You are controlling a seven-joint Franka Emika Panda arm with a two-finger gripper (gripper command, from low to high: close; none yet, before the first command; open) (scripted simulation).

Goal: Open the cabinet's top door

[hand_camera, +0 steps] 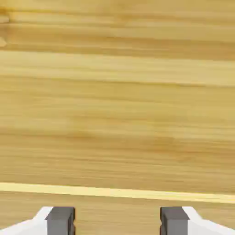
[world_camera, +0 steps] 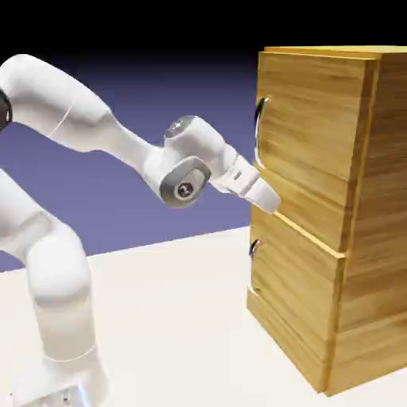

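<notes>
Grey fingertips stand spread with nothing between them, so the gripper is released against the cabinet. Ahead of them spans the top door; its curved handle sits above the fingers, ungrasped.

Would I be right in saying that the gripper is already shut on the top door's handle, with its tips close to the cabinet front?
Not quite. The gripper is open and holds nothing: the hand view shows its fingertips apart with only wood between them. In the exterior view it sits near the top door, below the handle. It is indeed close to the cabinet front.
</notes>
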